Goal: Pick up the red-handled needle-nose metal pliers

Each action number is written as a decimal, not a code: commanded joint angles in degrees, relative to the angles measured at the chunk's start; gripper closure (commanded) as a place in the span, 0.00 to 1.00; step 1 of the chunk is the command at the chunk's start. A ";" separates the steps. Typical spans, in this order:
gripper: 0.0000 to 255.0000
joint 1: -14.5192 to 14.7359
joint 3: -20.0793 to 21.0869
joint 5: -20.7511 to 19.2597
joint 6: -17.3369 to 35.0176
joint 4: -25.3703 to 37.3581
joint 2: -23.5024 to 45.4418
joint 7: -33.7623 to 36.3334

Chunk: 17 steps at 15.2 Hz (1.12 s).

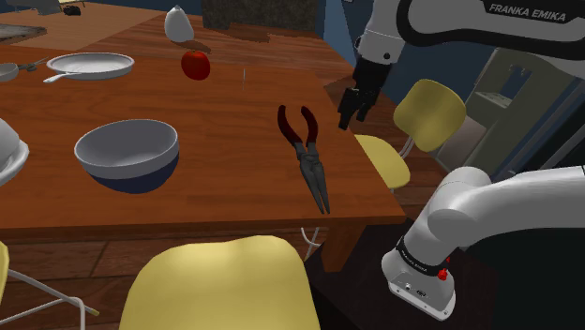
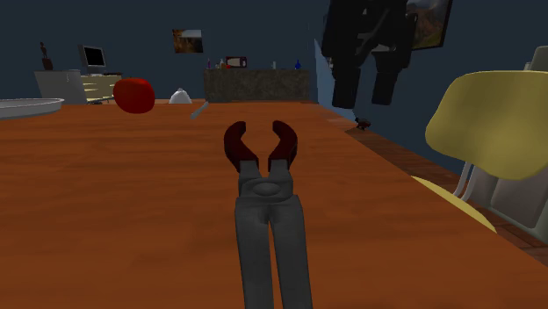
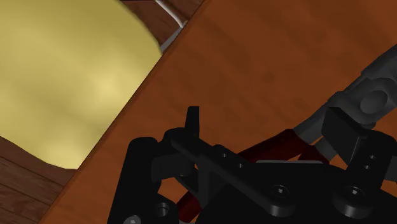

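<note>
The long-nosed grey metal pliers [image 1: 306, 155] with dark red handles lie flat on the brown wooden desk [image 1: 216, 197]. In the shoulder view they are close to the desk's right edge. Their curved red handles point to the far side of the desk. Their thin grey nose points to the near edge.

The black claw [image 2: 364, 95] hangs in the air with nothing in it. Its two fingers stand apart with a gap between them. In the shoulder view the claw is up and to the right of the red handles, over the edge of the desk. It does not touch the pliers. In the second exterior view it hangs above the desk, past the handles and to the right. In the wrist view a bit of a dark red handle peeks out from under the black claw parts.

A round bowl [image 1: 127, 155], white inside and dark blue outside, sits on the desk to the left of the pliers in the shoulder view, well apart from them. A shiny red apple [image 1: 195, 65] sits farther back on the desk. A flat white plate [image 1: 91, 65] lies to the left of the apple.

A yellow chair [image 1: 428, 111] stands beside the desk, just past the claw. Another yellow chair [image 1: 220, 281] stands at the near edge of the desk.
</note>
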 commanded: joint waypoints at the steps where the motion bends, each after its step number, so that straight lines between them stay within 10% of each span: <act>1: 0.00 0.00 0.00 0.00 0.00 0.00 0.00 0.00; 10: 0.00 -6.07 18.58 8.23 5.20 5.34 9.62 36.38; 17: 0.00 -6.27 20.61 9.20 10.08 1.46 10.55 38.45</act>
